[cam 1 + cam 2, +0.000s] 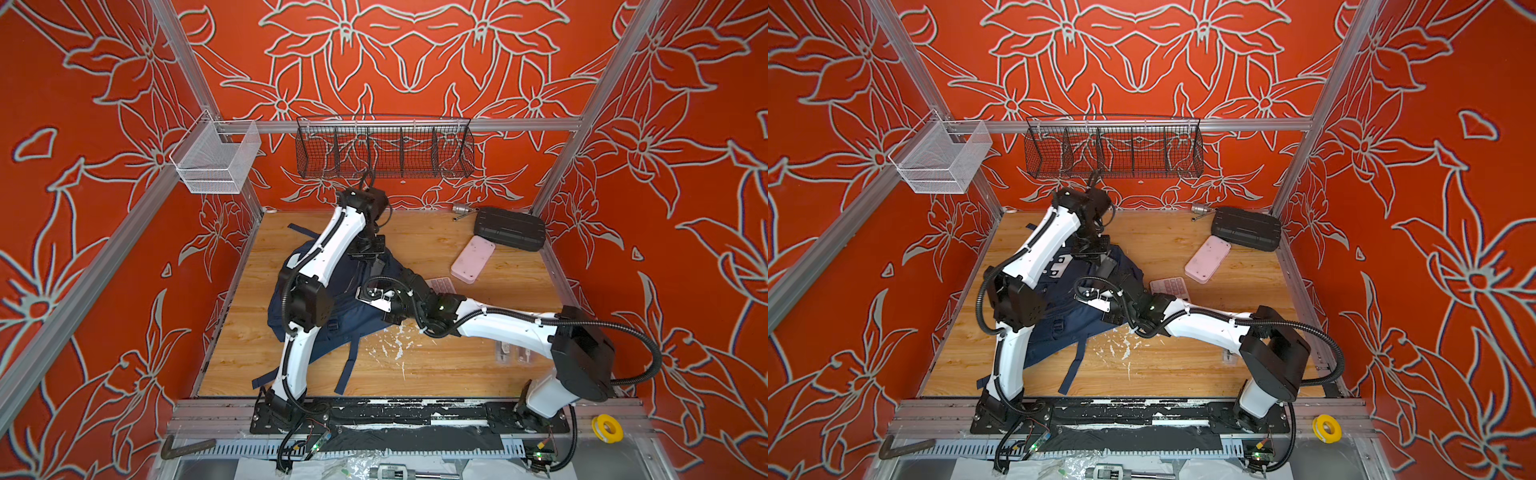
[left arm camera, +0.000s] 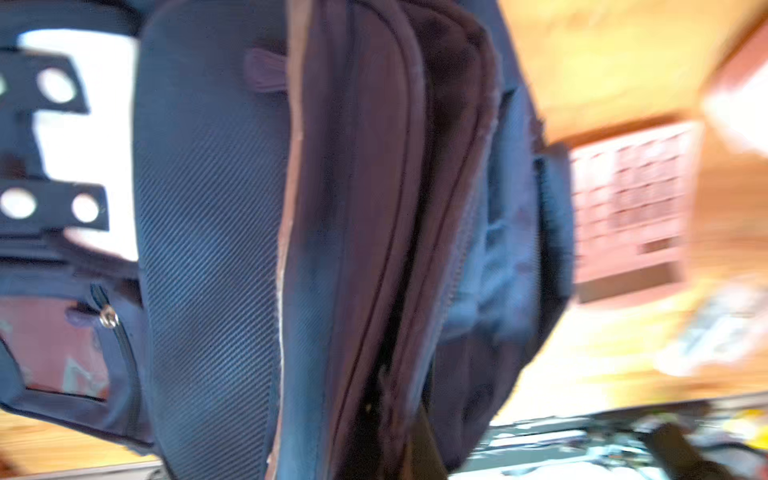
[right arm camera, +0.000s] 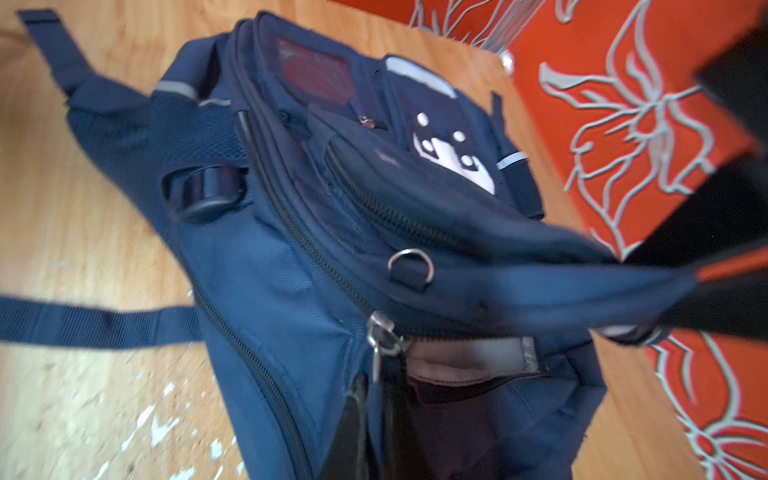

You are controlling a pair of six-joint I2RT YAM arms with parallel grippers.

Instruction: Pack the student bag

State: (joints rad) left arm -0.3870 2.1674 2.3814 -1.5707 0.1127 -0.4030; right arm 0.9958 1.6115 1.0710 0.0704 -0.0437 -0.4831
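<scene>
Nothing legible on my feeds

From my station I can read no text: the dark red label [image 3: 316,77] on the student bag [image 3: 266,291] is smeared, and its white patch [image 3: 453,162] carries only shapes, no letters. The pink keypad [image 2: 627,199] shows rows of keys whose markings are blurred. The display of the grey instrument [image 1: 390,471] at the near edge, seen in both top views, is too small to make out.
</scene>
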